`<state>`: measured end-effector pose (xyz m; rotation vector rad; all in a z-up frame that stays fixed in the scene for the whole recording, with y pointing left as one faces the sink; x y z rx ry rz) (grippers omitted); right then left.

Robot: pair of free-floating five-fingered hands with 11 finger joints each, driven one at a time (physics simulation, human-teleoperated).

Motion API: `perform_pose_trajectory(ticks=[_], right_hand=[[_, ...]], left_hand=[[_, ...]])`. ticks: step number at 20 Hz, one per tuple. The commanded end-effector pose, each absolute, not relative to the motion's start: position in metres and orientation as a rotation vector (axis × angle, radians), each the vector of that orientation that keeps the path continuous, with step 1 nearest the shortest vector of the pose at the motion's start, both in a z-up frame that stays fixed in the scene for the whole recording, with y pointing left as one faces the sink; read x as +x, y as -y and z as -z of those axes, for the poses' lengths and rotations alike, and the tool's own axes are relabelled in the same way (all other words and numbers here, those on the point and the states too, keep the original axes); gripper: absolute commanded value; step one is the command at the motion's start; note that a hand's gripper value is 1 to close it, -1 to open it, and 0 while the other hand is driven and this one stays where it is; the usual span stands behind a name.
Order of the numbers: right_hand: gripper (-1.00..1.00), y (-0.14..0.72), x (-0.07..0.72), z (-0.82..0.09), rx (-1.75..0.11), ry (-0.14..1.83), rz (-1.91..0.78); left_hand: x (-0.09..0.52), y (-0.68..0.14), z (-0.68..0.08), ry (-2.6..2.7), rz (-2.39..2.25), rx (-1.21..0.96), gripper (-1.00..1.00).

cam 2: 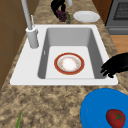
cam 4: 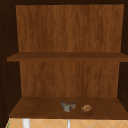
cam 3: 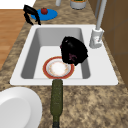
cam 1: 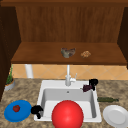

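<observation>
The right hand (cam 1: 93,82) hovers at the sink's (cam 1: 45,85) back right corner with its fingers curled round a dark purple bunch of grapes (cam 1: 87,87), which hangs just under and left of its palm. Below it the basin lies open, with a red-rimmed bowl (cam 3: 58,68) on the floor. To its right, on the counter, lie a green bottle (cam 1: 107,99) and a white plate (cam 1: 116,115). The left hand (cam 1: 37,110) hangs with fingers curled and empty at the front left rim, beside a blue plate (cam 1: 11,115) bearing a tomato (cam 1: 16,108).
</observation>
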<state>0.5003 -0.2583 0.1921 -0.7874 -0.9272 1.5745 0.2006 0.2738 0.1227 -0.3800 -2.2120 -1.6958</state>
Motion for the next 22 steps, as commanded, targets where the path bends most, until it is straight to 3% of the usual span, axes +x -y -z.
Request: perform_pose_trajectory(ticks=[1, 22], right_hand=[[1.00, 0.282, 0.486, -0.203, -0.770, 0.945, -1.560], [1.00, 0.413, 0.404, -0.218, -0.778, 0.970, -1.537]], left_hand=[[0.201, -0.274, -0.123, 2.212, 1.696, -0.380, 0.00], [0.201, -0.274, -0.123, 2.212, 1.696, -0.380, 0.00]])
